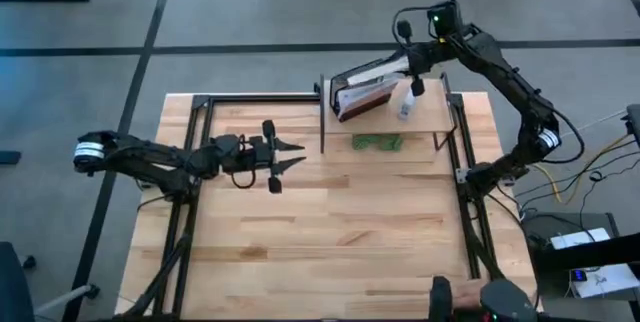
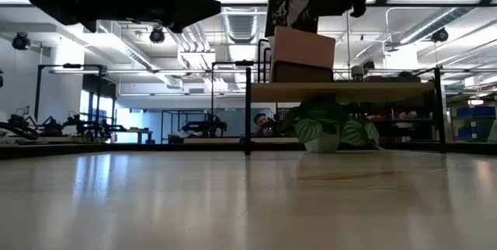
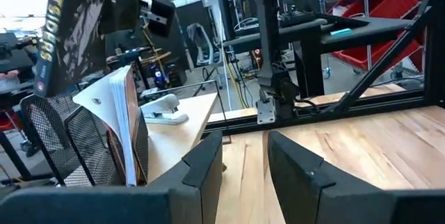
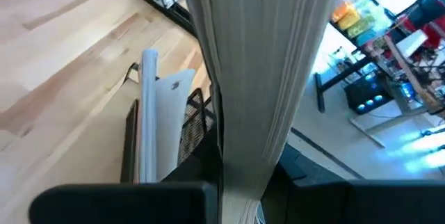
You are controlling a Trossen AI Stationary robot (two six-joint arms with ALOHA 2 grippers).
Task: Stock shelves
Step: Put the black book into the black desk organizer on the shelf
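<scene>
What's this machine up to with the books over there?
The right gripper is holding a book above a black wire rack that sits on the small wooden shelf. One book already stands in the rack, and a white stapler lies on the shelf beside it. A green plant sits underneath. The left gripper waits open over the table, holding nothing.

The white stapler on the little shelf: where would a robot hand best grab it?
Probably across its narrow middle, coming straight down. The white stapler lies flat and long on the shelf, both long sides free for fingers. The wire rack of books stands close beside it, so a sideways approach looks cramped. The right gripper, shut on a book, hangs near above it.
</scene>
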